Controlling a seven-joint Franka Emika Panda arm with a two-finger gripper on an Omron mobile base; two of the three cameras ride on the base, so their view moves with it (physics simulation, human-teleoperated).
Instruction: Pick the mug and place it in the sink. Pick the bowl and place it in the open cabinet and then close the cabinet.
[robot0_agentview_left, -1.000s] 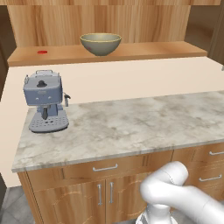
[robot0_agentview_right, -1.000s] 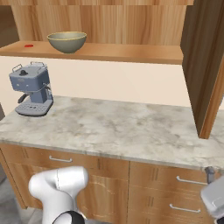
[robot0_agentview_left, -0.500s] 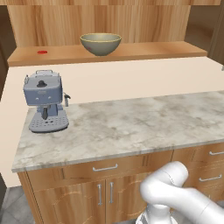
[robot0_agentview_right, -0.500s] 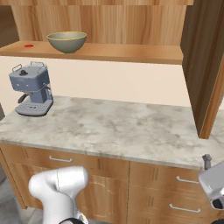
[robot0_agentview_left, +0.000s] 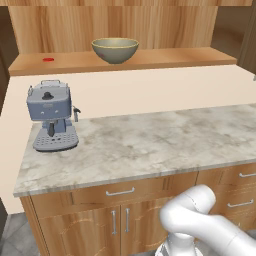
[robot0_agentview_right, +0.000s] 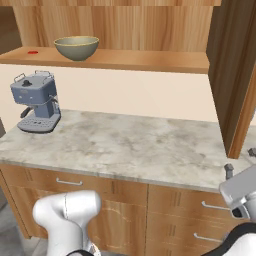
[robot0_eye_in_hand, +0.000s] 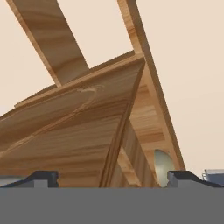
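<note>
With its fingers spread wide and nothing held, the hand (robot0_eye_in_hand: 112, 179) looks up at the open cabinet door (robot0_eye_in_hand: 78, 131), the bowl (robot0_eye_in_hand: 162, 170) well beyond on the shelf (robot0_agentview_left: 150, 59), where the rigid, probably slippery door takes a push on its edge.

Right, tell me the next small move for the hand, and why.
Probably swing the hand toward the open cabinet door to push it closed. The bowl already sits on the cabinet shelf, the hand is open and holds nothing, and the hand view looks up at the cabinet's wooden door.
</note>
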